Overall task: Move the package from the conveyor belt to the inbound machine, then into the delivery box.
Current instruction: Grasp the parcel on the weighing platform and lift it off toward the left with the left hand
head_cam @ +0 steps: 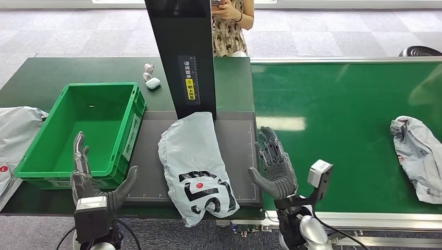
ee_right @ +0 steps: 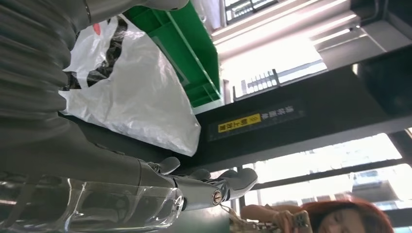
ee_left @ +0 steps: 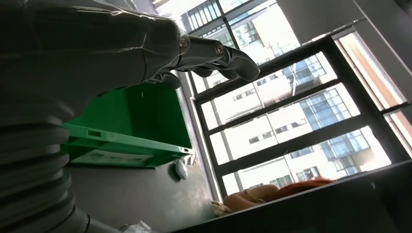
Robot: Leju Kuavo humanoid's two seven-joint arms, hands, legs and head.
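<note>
The package point(head_cam: 197, 167) is a grey-white poly mailer with a black print and a red dot. It lies flat on the dark scan plate of the inbound machine point(head_cam: 237, 140), lower centre of the head view. Its near end hangs slightly over the plate's front edge.

Handling, my judgement: soft, crinkly film, probably light, contents loose inside. It is slippery and will sag if I pinch one corner. Better to scoop from both long sides at the bulging middle, or clamp the bulk above the print. Not fragile by the look of it.

My left hand point(head_cam: 89, 179) is at lower left, fingers spread and upright, holding nothing. It sits in front of the green delivery box point(head_cam: 131, 112), near its front wall, with a gap of plate between its thumb and the bag's left edge.

My right hand point(head_cam: 274, 166) is at lower centre-right, also spread and empty, palm turned toward the bag. It stands just beside the bag's right edge, not touching, over the seam between plate and conveyor belt point(head_cam: 339, 114). So the bag lies between my two hands, closer to the right one.

The right wrist view shows the bag's shiny film point(ee_right: 131, 92) past my fingers point(ee_right: 228, 182), apart from them.

A second mailer point(head_cam: 419, 156) lies at the belt's right edge, and another bag point(head_cam: 15, 125) at far left. A person point(head_cam: 229, 26) stands behind the machine's black column.
</note>
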